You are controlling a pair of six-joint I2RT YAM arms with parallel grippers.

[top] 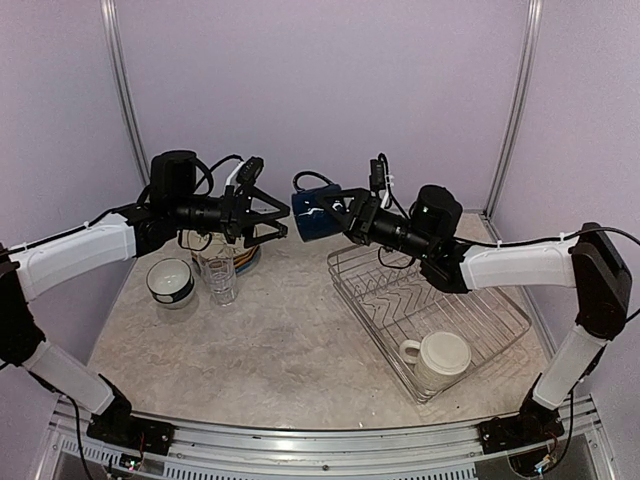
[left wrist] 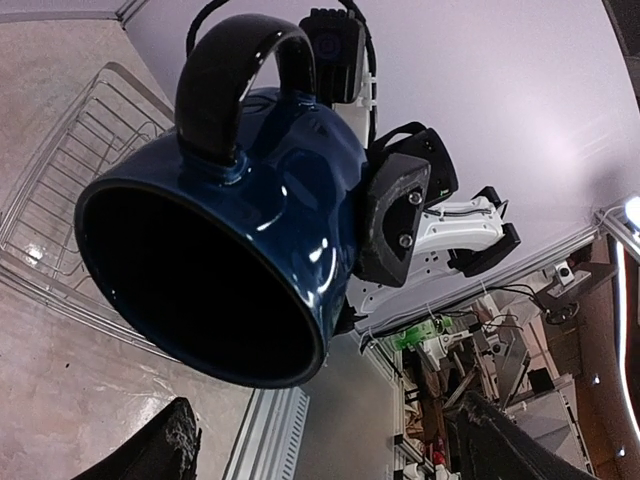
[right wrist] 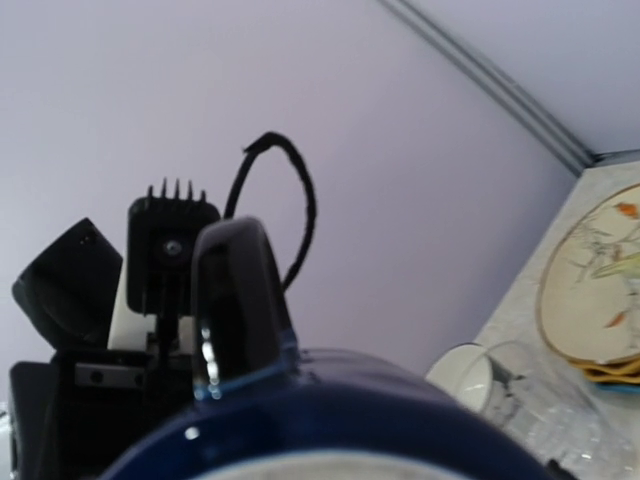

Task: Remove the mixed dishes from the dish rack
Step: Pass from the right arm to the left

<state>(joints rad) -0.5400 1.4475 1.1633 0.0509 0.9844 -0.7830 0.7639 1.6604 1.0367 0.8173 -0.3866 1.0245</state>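
Observation:
My right gripper (top: 338, 216) is shut on the navy mug (top: 313, 212) and holds it in the air, above the table left of the dish rack (top: 470, 318). The mug's mouth faces my left gripper (top: 274, 222), which is open and just left of it, not touching. In the left wrist view the mug (left wrist: 240, 240) fills the middle, handle up, and my own fingertips (left wrist: 160, 452) stand wide apart below it. In the right wrist view the mug (right wrist: 330, 410) and its handle (right wrist: 235, 295) show. A large cream mug (top: 437, 359) lies in the rack's near corner.
On the table at the left stand a pale bowl (top: 170, 280), clear glasses (top: 221, 274) and a stack of plates (top: 247, 257) behind my left arm. The right wrist view shows the cream floral plate (right wrist: 598, 280) on top. The wall is close behind.

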